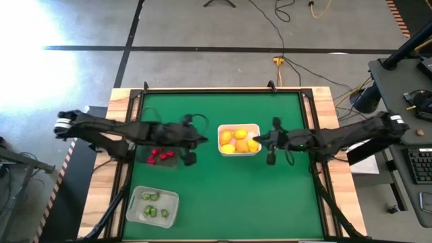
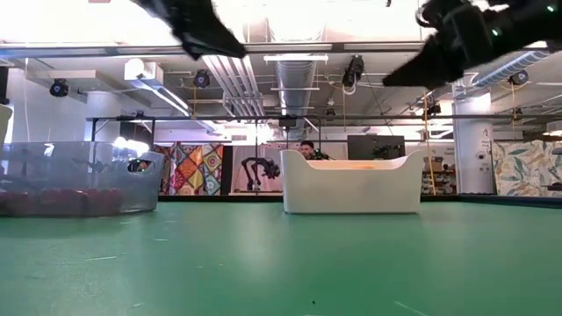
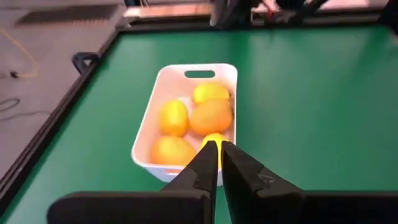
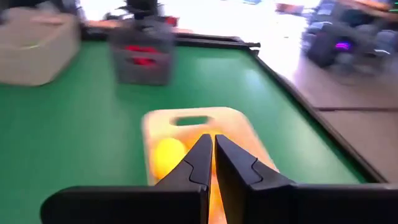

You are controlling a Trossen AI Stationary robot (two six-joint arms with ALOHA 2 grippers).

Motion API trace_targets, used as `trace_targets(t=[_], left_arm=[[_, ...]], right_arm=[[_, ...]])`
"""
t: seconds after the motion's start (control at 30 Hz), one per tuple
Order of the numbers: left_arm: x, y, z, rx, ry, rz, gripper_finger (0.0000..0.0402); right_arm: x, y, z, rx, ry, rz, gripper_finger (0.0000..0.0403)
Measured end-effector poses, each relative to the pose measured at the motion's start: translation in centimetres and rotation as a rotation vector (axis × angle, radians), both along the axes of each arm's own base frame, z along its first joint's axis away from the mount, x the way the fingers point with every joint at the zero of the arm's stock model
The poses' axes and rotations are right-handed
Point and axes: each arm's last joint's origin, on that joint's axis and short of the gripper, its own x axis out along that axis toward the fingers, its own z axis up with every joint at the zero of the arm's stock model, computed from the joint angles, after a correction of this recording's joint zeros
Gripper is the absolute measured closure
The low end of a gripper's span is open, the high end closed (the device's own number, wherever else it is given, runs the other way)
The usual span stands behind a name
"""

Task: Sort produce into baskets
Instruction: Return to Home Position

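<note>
The white basket (image 1: 237, 126) stands mid-table and holds several yellow-orange rounds (image 1: 237, 140). The dark see-through basket (image 1: 164, 164) to its left holds small red pieces (image 1: 160, 155). The clear basket (image 1: 170, 196) near the front left holds small green pieces (image 1: 154, 204). My left gripper (image 1: 204, 141) hovers between the dark and white baskets, shut and empty (image 3: 217, 149). My right gripper (image 1: 258, 140) hovers at the white basket's right end, shut and empty (image 4: 212, 143). In the low view both arms are well above the table.
Bare green table lies at the front right and along the far side. Raised dark rails edge the table. In the right wrist view the dark basket (image 4: 142, 59) and the clear basket (image 4: 37, 53) show beyond the white one (image 4: 193, 118).
</note>
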Motion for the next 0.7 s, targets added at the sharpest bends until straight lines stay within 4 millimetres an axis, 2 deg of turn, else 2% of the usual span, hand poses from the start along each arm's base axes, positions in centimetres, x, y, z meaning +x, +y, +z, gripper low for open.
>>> trace_targets(t=[0.1, 0.23, 0.33, 0.43, 0.6, 0.7], left_arm=[[-3.0, 0.3, -0.3, -0.013, -0.085, 0.009, 0.0399], [-6.4, 0.8, -0.3, -0.001, -0.217, 0.078, 0.0399], [-8.7, 1.3, -0.7, -0.049, -0.259, 0.222, 0.04], [-10.5, 1.4, -1.8, -0.061, -0.281, 0.224, 0.04], [-13.3, 1.7, -3.6, -0.013, -0.366, 0.198, 0.04], [-15.0, 1.8, -4.9, -0.014, -0.393, 0.196, 0.04]], right_arm=[[-2.2, -0.6, -0.9, -0.009, -0.029, -0.128, 0.039], [-4.4, -0.9, -2.8, 0.004, 0.003, -0.158, 0.039], [-5.1, -1.0, -3.7, 0.032, -0.011, -0.161, 0.039], [-5.5, -1.0, -3.6, 0.074, -0.05, -0.166, 0.039], [-6.3, -0.5, -2.4, 0.068, -0.092, 0.079, 0.039], [-7.2, -0.4, -2.0, 0.079, -0.131, 0.128, 0.039]])
